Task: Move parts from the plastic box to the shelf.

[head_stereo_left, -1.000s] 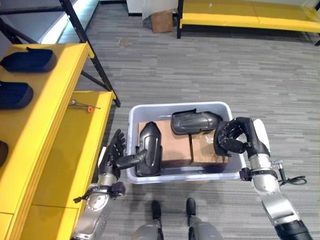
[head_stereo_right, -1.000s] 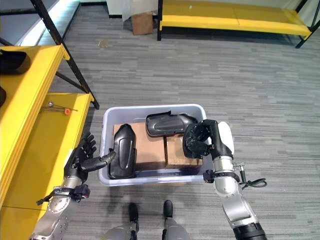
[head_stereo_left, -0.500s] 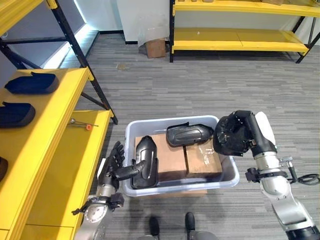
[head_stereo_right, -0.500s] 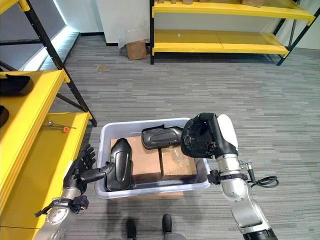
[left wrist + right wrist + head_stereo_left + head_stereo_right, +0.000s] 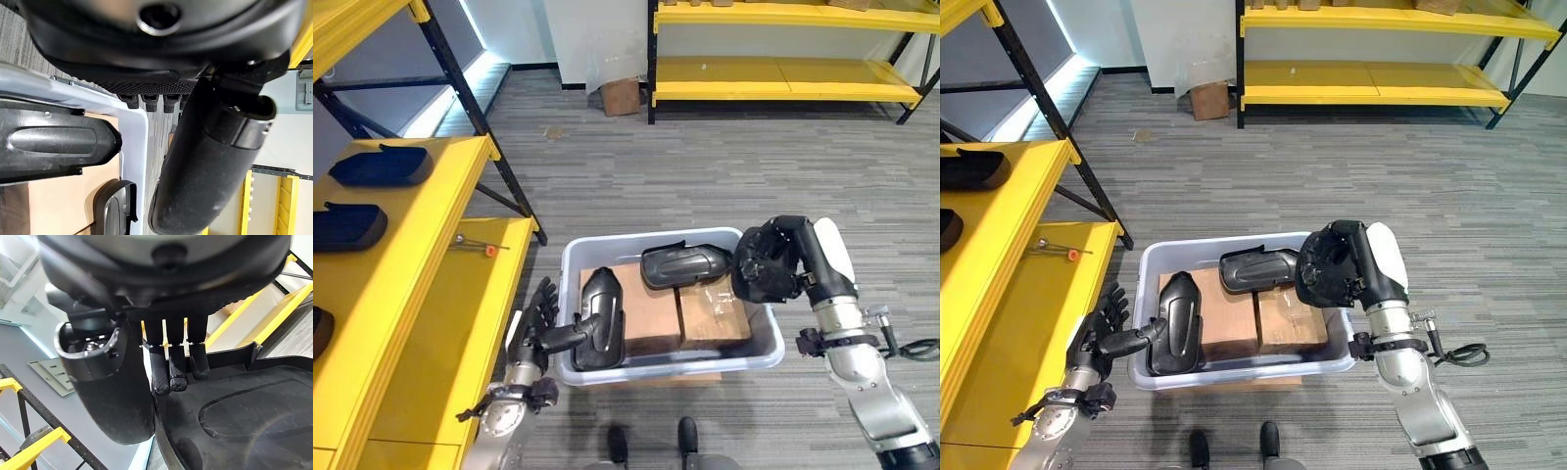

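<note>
Right hand (image 5: 171, 362) fingers rest on black part (image 5: 234, 416) (wrist view).

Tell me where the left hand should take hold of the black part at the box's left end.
Probably around the black part at its narrow far half, coming from the box's left wall, where the left hand already hovers. It lies flat, its tapered end inside the box, while its base sits against cardboard.

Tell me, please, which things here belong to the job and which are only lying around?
Job: plastic box; two black parts in it; yellow shelf; parts already on it.

Lying about: cardboard box; screwdriver; far yellow shelf.
</note>
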{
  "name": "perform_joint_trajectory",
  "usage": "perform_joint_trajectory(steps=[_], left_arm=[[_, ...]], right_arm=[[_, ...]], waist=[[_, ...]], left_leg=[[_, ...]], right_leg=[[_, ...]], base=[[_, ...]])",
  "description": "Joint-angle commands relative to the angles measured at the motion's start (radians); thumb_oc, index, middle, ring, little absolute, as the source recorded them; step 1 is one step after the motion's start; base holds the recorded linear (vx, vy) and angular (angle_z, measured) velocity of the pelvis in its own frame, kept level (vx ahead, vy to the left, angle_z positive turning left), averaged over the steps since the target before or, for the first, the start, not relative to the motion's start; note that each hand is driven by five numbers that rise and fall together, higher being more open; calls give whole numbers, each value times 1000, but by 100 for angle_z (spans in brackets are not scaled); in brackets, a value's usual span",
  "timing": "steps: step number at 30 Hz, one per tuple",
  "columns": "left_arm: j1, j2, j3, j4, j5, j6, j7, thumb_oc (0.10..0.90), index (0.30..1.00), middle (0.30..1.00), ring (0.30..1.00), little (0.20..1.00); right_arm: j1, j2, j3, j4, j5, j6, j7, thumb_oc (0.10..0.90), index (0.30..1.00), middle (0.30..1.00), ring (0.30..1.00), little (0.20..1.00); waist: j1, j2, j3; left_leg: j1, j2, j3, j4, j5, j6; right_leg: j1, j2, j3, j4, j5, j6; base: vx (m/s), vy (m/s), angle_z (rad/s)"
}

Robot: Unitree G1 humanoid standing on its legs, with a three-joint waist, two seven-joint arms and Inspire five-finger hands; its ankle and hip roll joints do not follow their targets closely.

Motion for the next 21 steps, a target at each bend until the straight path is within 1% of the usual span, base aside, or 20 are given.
perform_joint_trajectory(steps=[1,8,15,21], left_arm=[[-57,38,32,-7,29,-82,1,900,1000,1000,1000,1000],[-55,38,31,-6,24,-82,7,900,1000,1000,1000,1000],[-45,40,30,-12,18,-85,-2,900,1000,1000,1000,1000],[-32,61,34,-24,6,-91,-21,900,1000,1000,1000,1000]], right_arm=[[-165,-50,1,-103,-27,-126,-47,400,300,300,300,300],[-203,-59,40,-85,-38,-116,-35,400,300,300,300,300],[-289,-90,138,-18,-53,-105,16,400,300,300,300,300],[-415,-190,251,86,-148,-82,70,400,300,300,300,300]], waist=[[20,-35,-102],[30,-36,-100],[49,-39,-93],[76,-47,-67]], left_leg=[[65,77,-42,-2,-42,-49],[68,75,-48,-2,-42,-48],[63,71,-61,-2,-39,-49],[35,70,-78,-2,-25,-54]], right_leg=[[26,-50,-15,52,-65,66],[32,-51,-23,55,-69,65],[35,-53,-33,54,-69,63],[26,-57,-53,47,-65,63]], base=[[0,0,0],[4,1,3],[-5,1,4],[-28,-7,13]])
